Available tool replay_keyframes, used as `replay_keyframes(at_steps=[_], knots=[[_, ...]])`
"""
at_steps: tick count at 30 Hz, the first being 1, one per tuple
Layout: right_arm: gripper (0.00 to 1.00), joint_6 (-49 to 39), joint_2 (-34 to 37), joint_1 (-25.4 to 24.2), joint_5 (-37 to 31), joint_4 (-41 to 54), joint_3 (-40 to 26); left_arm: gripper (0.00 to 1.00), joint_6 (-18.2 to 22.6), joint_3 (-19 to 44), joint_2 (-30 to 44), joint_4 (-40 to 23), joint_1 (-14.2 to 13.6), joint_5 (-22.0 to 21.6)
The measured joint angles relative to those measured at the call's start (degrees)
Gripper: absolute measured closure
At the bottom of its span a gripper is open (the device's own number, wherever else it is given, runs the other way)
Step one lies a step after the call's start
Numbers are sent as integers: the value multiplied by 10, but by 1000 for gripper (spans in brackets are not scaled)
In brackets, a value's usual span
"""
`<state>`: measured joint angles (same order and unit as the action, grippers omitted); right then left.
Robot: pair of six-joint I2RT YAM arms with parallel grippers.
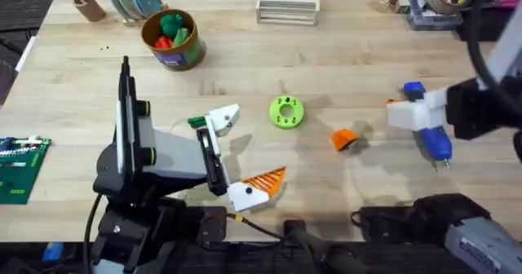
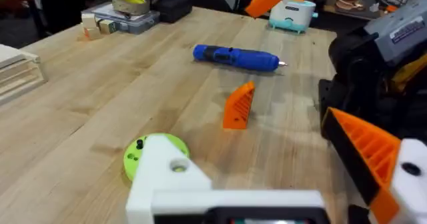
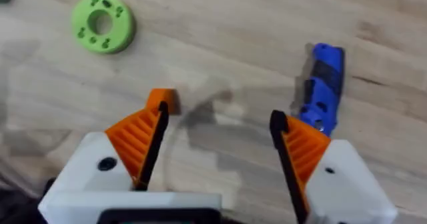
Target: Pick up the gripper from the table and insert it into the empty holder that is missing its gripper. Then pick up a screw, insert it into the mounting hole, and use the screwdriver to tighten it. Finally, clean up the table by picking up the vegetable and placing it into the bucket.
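Left gripper (image 1: 243,156): low over bench (image 1: 342,54), jaws wide, one holder (image 1: 222,119) bare. Right gripper (image 3: 217,144): jaws wide, empty. Gripper (image 1: 343,139) lying on bench mid-right; screwdriver (image 1: 427,132) just beyond it. Bucket (image 1: 171,39) far left, toys inside.

The right gripper (image 3: 217,141) hangs over the table (image 3: 227,24) with its 2 fingers spread wide, orange ribbed pads (image 3: 137,134) facing inward. Just beyond one pad lies the gripper (image 3: 163,99), a small orange wedge. The blue screwdriver (image 3: 323,84) lies beside the other pad. A green ring-shaped disc (image 3: 102,31) sits farther off.
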<state>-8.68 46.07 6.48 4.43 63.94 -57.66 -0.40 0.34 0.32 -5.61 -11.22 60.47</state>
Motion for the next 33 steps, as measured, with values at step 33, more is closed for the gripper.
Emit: replay_keyframes(at_steps=[33], knots=[[7, 231, 140, 250, -9, -41, 64, 8, -1, 0, 0, 0, 0, 0]])
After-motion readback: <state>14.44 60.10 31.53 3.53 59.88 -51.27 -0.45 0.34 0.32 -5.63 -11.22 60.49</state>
